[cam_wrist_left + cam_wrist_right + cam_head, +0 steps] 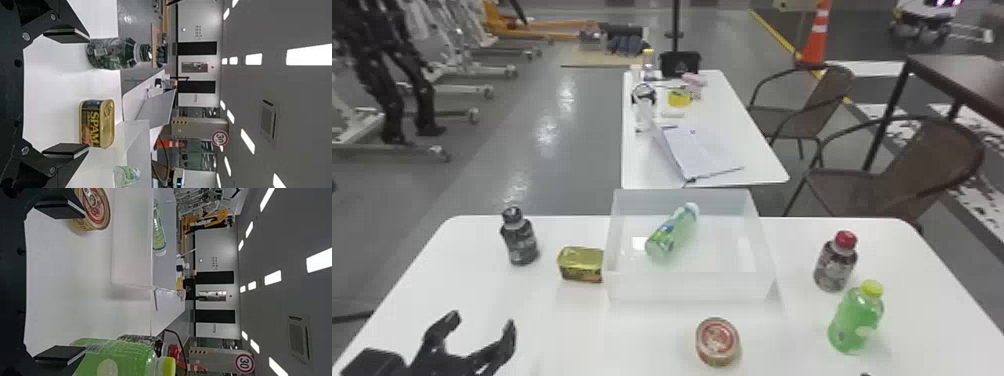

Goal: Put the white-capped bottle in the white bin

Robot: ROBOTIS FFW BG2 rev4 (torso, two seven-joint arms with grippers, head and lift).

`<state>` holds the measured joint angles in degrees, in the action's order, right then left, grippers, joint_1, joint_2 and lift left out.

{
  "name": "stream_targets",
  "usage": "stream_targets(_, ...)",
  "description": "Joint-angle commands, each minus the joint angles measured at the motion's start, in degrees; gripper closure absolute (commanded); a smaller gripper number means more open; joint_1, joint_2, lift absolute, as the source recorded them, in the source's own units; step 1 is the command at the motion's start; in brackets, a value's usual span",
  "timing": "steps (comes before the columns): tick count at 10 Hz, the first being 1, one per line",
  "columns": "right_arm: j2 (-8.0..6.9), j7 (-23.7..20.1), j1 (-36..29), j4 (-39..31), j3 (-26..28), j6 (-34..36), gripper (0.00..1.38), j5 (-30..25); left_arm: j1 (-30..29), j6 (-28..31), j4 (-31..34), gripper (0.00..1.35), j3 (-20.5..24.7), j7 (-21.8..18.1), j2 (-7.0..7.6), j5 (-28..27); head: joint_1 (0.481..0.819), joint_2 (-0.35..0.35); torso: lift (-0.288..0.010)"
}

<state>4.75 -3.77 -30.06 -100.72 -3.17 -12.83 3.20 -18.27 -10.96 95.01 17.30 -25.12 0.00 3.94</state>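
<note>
At the near left of the worktop (572, 330), my left gripper (482, 320) has its jaws spread wide apart, with open space between them. Beyond it, a black-capped dark bottle (520, 240) stands upright near the far edge. To its right, a gold tin (581, 264) sits just beside the left wall of the white bin (689, 287).

The white-capped bottle (672, 232) lies on its side inside that bin, its long axis running slantwise: the base points toward me and left, the cap away and right. It is the bin's visible content.

In front of the bin sits a round tin (717, 341) with a red label. Farther right, my right gripper (866, 374) comes in at the near edge, its jaws wide apart too, with bare worktop between them in my wrist view. Then come a red-capped dark bottle (835, 262) and, nearer me, a yellow-capped green bottle (854, 320), both upright.
</note>
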Motion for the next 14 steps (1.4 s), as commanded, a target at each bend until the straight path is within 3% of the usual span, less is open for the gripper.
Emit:
stream_targets(1, 0.08, 0.0, -0.2, -0.1, 0.0, 0.0, 0.08, 0.0, -3.0, -1.5, 0.0, 0.31, 1.9, 0.0, -0.15, 0.1, 0.549, 0.0, -0.1)
stream_targets(4, 0.26, 0.0, -1.5, -1.1, 0.3, -0.1, 0.08, -0.1, -7.2, -3.9, 0.0, 0.31, 1.4, 3.4, -0.15, 1.2, 0.549, 0.0, -0.1)
stream_targets(14, 0.61, 0.1, -1.9, -1.4, 0.4, 0.0, 0.08, 0.1, -7.7, -3.5, 0.0, 0.31, 1.0, 4.1, -0.15, 1.9, 0.549, 0.0, -0.1)
